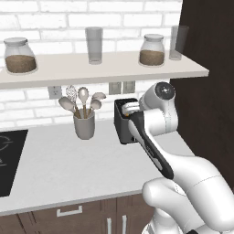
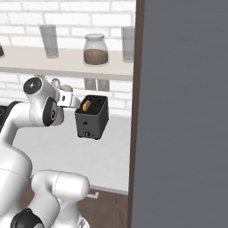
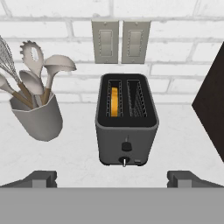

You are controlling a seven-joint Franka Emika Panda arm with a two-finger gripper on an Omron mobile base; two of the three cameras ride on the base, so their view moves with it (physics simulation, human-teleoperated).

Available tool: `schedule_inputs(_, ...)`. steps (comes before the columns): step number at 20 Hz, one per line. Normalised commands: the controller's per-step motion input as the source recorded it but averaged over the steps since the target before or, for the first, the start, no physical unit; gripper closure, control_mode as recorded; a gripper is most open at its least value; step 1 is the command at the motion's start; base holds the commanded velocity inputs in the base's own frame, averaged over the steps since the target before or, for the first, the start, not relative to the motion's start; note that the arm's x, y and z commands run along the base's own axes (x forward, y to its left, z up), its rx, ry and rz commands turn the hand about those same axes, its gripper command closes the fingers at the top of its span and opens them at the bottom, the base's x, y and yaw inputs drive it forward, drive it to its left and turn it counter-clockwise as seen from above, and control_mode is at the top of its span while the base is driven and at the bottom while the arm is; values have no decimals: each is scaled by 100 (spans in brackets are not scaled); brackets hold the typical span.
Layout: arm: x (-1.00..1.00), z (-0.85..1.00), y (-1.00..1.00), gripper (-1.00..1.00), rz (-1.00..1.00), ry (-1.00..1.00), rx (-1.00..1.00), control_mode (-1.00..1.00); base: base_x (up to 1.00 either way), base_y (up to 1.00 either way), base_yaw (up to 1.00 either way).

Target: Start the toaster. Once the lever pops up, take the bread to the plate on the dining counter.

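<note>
The dark grey toaster (image 3: pixel 127 131) stands on the light grey worktop against the brick wall, its narrow face toward me with a small lever (image 3: pixel 126 145) above a round knob (image 3: pixel 125 161). The bread (image 3: pixel 114 101) sits deep in its left slot, orange-yellow crust showing; it also shows as an orange spot, the bread (image 2: pixel 87 106). My gripper (image 3: pixel 112 179) is open, empty, hovering in front of and above the toaster, both fingertips (image 3: pixel 41 178) spread wide. In the base views the hand is close beside the toaster (image 1: pixel 123 123) (image 2: pixel 92 119). The plate and the dining counter are out of view.
A grey utensil cup (image 3: pixel 37 116) (image 1: pixel 84 124) stands left of the toaster. Wall switches (image 3: pixel 120 41) are behind it. A tall dark cabinet side (image 3: pixel 212 113) (image 2: pixel 182 111) stands at the right. A shelf with jars (image 1: pixel 91 68) hangs above; a black cooktop (image 1: pixel 9 155) lies far left.
</note>
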Motion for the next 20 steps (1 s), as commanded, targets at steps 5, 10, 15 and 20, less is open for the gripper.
schedule_inputs(5, 0, 0, 0, -100, 0, 0, 0, -100, 0, 0, 0)
schedule_inputs(10, 0, 0, 0, -100, 0, 0, 0, -100, 0, 0, 0)
schedule_inputs(15, 0, 0, 0, -100, 0, 0, 0, -100, 0, 0, 0)
schedule_inputs(20, -3, -11, -1, -100, 0, 0, -1, -100, 0, 0, 0)
